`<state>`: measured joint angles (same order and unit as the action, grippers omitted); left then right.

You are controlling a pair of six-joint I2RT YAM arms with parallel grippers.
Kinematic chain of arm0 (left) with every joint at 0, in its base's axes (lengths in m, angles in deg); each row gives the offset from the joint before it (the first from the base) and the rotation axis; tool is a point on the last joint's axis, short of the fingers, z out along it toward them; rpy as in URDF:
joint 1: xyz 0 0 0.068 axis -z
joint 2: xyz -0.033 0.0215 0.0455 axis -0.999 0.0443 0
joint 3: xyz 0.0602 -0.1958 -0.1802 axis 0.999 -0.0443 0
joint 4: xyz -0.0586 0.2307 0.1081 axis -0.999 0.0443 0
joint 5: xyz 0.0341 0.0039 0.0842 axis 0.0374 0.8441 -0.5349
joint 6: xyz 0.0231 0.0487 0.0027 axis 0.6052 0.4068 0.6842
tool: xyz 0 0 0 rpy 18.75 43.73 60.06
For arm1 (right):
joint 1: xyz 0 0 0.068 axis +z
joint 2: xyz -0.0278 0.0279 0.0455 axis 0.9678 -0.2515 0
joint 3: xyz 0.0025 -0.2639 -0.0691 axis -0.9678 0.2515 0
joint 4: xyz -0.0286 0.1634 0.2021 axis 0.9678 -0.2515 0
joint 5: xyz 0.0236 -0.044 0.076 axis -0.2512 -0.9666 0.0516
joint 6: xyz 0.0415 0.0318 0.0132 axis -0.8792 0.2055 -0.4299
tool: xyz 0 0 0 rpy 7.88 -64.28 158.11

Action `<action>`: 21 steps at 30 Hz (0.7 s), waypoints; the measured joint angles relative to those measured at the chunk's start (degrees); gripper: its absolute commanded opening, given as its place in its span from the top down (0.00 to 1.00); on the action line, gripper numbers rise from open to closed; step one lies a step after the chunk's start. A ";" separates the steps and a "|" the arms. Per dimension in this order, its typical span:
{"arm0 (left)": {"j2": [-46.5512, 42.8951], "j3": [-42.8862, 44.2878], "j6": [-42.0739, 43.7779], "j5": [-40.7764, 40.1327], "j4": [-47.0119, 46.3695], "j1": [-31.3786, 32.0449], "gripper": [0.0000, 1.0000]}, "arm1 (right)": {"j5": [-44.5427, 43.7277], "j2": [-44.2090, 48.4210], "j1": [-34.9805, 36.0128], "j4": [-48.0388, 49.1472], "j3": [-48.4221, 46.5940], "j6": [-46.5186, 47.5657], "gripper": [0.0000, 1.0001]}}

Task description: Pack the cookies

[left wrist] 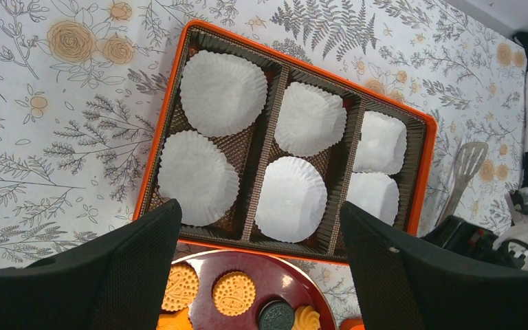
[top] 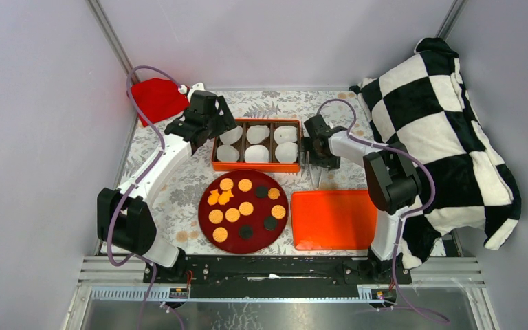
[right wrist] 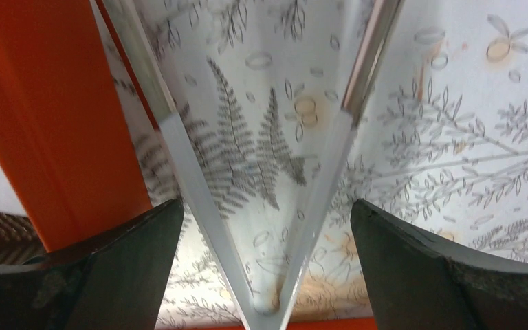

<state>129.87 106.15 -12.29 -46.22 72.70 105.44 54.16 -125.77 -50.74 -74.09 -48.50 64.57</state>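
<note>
The cookies, orange-tan discs, a few black ones and a couple of odd orange shapes, lie on a dark red plate. Some show in the left wrist view. An orange box holds several white paper cups. My left gripper hovers open and empty by the box's far left corner, looking down on it. My right gripper is open, its jaws on either side of metal tongs on the table, not touching them. The tongs also show in the top view.
An orange lid lies right of the plate. The box's orange wall is close to the right gripper's left finger. A red cloth is at the far left. A black-and-white checked pillow fills the right side.
</note>
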 measured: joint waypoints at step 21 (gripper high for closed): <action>0.04 0.00 -0.09 0.90 -0.22 0.00 0.11 | 1.16 1.05 -1.44 5.31 2.60 0.09 0.05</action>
<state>129.91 106.15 -12.38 -45.33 72.48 105.44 55.31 -124.72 -52.19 -68.78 -45.90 64.66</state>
